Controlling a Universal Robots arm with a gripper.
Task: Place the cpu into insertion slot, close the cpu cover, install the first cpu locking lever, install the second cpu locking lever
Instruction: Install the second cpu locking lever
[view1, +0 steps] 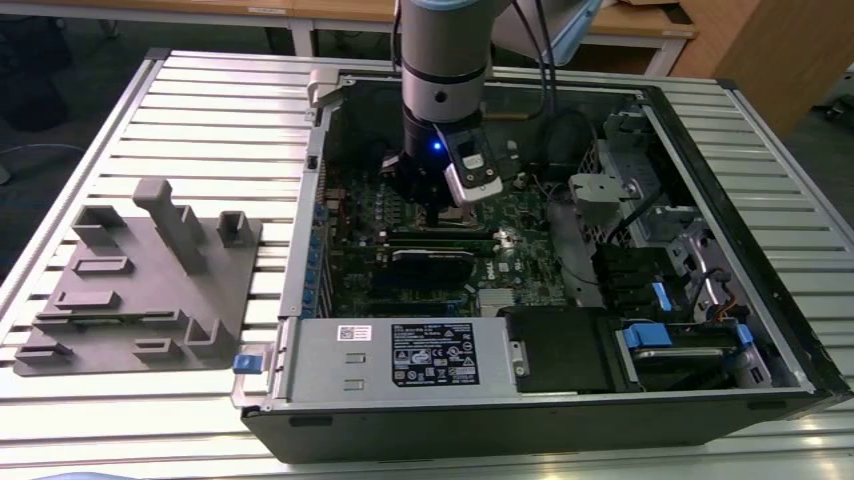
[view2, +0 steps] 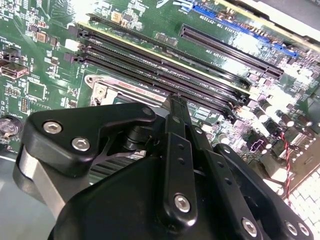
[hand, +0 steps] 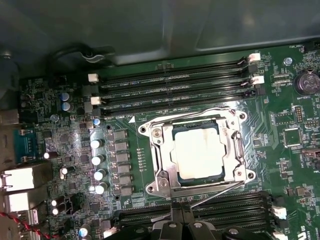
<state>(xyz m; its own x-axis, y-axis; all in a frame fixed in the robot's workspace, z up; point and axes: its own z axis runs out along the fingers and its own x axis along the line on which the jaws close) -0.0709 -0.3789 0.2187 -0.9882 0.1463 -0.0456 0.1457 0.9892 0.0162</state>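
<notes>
cpu sits flat in the insertion slot on the green board, pale metal top showing through the window of the cpu cover, which lies down over it. One thin locking lever runs slanted along the socket edge nearest the pincer, apparently not latched flat; the other lever I can't make out clearly. In the first wrist view the pincer tips sit right at that socket edge, at the lever; contact can't be confirmed. In the second wrist view the pincer fingers look pressed together into one narrow point with nothing pinched between them, tip just over the socket frame. Long black memory slots run on the far side of the socket, another bank on the near side next to the pincer. A row of small silver capacitors stands beside the socket. In the exterior view the arm comes straight down into the open computer case, pincer low over the board's middle. The case lies on its side on a slatted metal desk. A grey plastic fixture with upright posts sits on the desk toward the exterior view's left, close beside the case.
</notes>
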